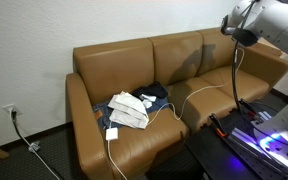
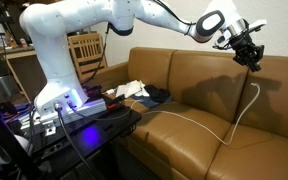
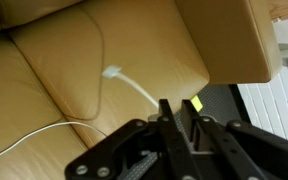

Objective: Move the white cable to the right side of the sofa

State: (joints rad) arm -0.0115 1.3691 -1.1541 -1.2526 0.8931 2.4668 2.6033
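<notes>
White cable (image 3: 134, 87), below end effector (image 2: 251, 55), on sofa (image 2: 184, 85).

This looks like a living-room corner set up inside a lab or office. A tan leather sofa (image 1: 169, 75) stands against a plain white wall (image 1: 34, 40) with a socket (image 1: 9, 108) low down. Clothes (image 1: 134, 108) lie heaped on one seat. A wooden chair (image 2: 86, 48) stands nearby, and a white robot arm (image 2: 64, 40) is mounted on a dark, blue-lit bench (image 2: 124, 118) beside the sofa.
</notes>
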